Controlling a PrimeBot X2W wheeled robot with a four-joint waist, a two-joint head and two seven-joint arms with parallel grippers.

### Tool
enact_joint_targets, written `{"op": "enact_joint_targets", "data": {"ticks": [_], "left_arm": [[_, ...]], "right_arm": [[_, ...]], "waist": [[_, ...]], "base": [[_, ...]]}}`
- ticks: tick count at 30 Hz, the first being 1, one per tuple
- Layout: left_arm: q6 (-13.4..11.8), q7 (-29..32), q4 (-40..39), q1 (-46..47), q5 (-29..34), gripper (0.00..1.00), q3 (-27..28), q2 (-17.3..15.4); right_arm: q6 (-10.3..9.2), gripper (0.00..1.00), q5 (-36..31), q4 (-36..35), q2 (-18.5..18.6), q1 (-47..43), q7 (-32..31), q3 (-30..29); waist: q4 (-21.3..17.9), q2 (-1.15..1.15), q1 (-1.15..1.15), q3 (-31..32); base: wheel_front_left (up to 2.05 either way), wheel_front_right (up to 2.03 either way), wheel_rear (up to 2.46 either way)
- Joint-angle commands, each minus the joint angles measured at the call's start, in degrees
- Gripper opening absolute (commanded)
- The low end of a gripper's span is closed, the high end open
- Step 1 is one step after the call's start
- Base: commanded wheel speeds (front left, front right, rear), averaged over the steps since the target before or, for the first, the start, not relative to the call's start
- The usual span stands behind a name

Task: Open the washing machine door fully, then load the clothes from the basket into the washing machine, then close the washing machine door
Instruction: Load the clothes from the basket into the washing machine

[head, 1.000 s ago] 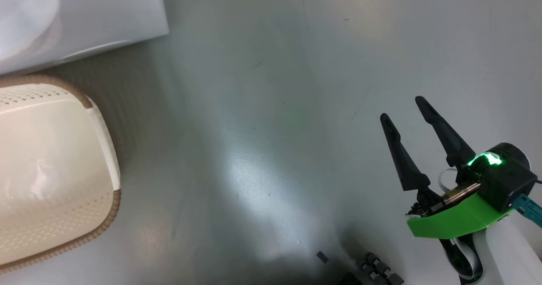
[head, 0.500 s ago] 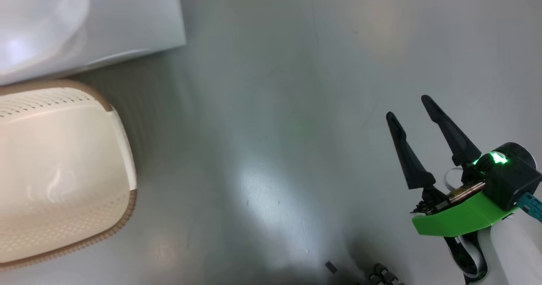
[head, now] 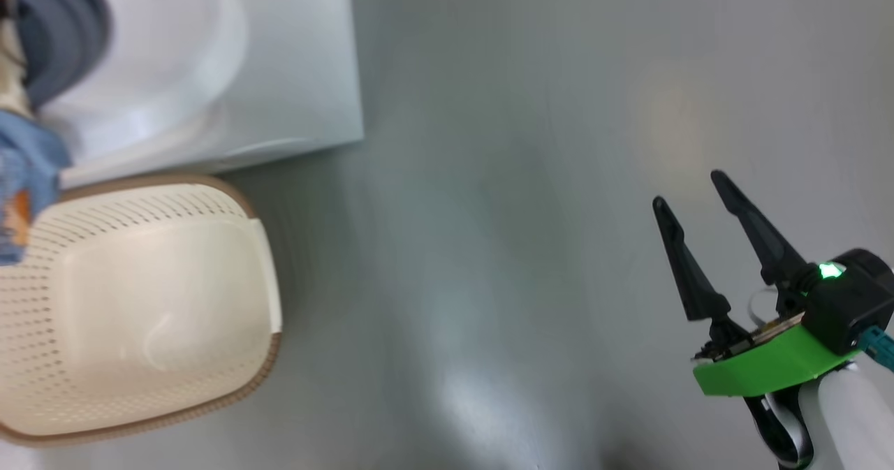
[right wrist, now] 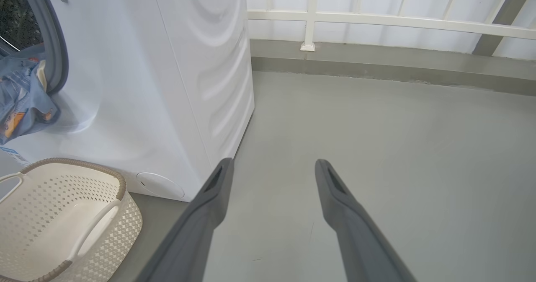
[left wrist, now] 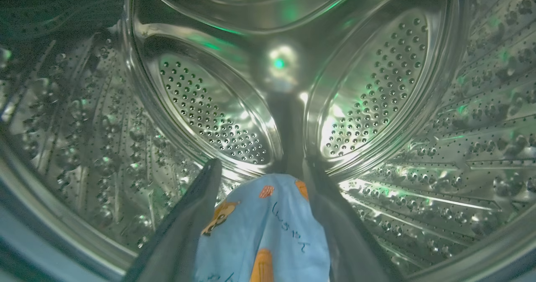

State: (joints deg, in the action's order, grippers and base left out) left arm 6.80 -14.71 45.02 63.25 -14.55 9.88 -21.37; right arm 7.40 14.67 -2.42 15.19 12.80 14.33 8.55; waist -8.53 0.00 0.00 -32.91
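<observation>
Big white front-loading washing machine (head: 279,72) noted at 10 o'clock in the head view. Its door is judged already opened, since the left hand (left wrist: 260,164) is seen inside the perforated steel drum (left wrist: 377,85). Fingers are spread wide, with the light blue printed garment (left wrist: 268,231) lying slack between them at 6 o'clock; judged released. Part of the garment is seen hanging over the grey rubber gasket (head: 70,37), so loading is judged unfinished. Cream perforated plastic basket (head: 160,302), 8 o'clock, is emptied. Right hand (head: 686,188), 4 o'clock, is unclenched, nothing held. Left to do: garment pushed in, door closed.
</observation>
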Motion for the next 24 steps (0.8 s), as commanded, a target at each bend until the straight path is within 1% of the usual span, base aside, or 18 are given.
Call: {"op": "enact_joint_targets", "data": {"ticks": [1, 5, 15, 19, 24], "left_arm": [[0.1, -0.3, -2.1, -2.2, -0.2, 1.00, 0.6, -2.7], [0.4, -0.3, -5.9, -9.2, -1.5, 1.00, 0.8, -0.8], [0.7, -0.3, -17.2, -27.4, -4.0, 1.00, 1.5, 1.8], [0.7, -0.3, -22.0, -34.1, -4.1, 1.00, 1.6, 2.8], [0.7, -0.3, -28.0, -42.1, -4.1, 1.00, 2.1, 5.6]], "right_arm": [[0.09, 1.00, -0.3, -0.9, 0.9, -2.1, 0.7, 0.8], [0.09, 1.00, -0.7, -0.5, 1.0, -3.3, 0.7, 0.7], [0.09, 1.00, -1.7, 0.3, 0.2, -6.6, 0.5, 0.7], [0.09, 1.00, -2.0, 0.1, 0.1, -7.7, 0.0, 0.9], [0.09, 1.00, -2.4, -0.5, -0.5, -8.7, -0.7, 0.8]], "waist": [[2.6, 0.00, 0.00, 3.7], [4.0, 0.00, 0.00, 6.7], [6.2, 0.00, 0.00, 13.1], [6.8, 0.00, 0.00, 15.1], [7.4, 0.00, 0.00, 16.6]], "base": [[0.00, 0.00, 0.00], [0.00, 0.00, 0.00], [0.00, 0.00, 0.00], [0.00, 0.00, 0.00], [0.00, 0.00, 0.00]]}}
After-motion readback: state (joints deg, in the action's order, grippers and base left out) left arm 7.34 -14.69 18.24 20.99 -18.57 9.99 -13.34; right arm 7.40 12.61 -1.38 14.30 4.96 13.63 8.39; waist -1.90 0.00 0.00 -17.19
